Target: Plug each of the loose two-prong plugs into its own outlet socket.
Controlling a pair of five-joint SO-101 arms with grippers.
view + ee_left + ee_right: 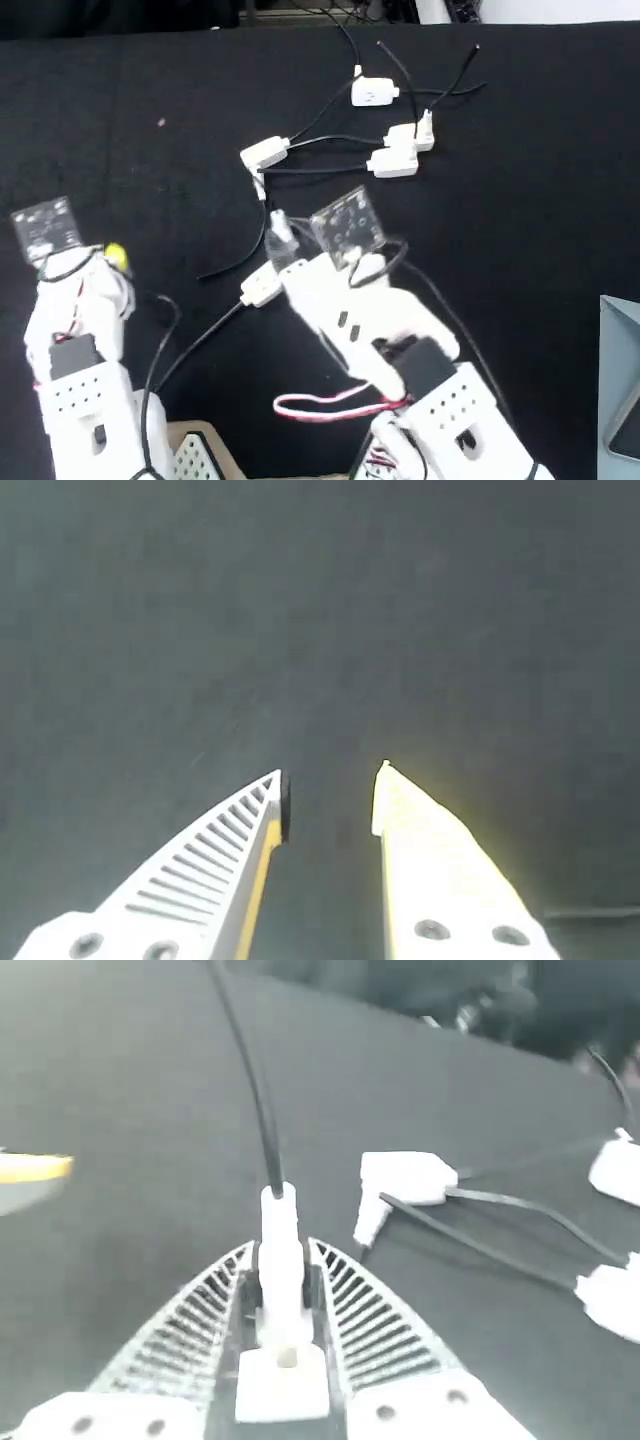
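We see the right gripper (281,1252) closed on a white plug (279,1222), clamped between both fingers near the middle of the black tabletop (520,230). The plug's black cord (250,1090) runs away from it toward the far edge.

Just beyond the held plug lies a white connector (405,1178) with cords of its own, close to the gripper's tip but apart from it. Farther toward the far edge and right of centre, a bunch of three connectors (393,162) lies with their cords crossing one another. We cannot tell which of these pieces are plugs and which are sockets. A fifth connector (260,285) lies tight against the right arm (370,320) on its left side, and its cord trails toward the near edge.

The left gripper (330,790) hangs open near the left edge, its fingers parted over bare black tabletop.

We find the widest open room toward the far left corner and along the right side past the bunch. The ground between the right gripper and the far edge is crowded with connectors and looping cords. A grey box (620,380) stands at the right edge toward the near corner. A pale perforated piece (195,455) sits at the near edge between the two arms.
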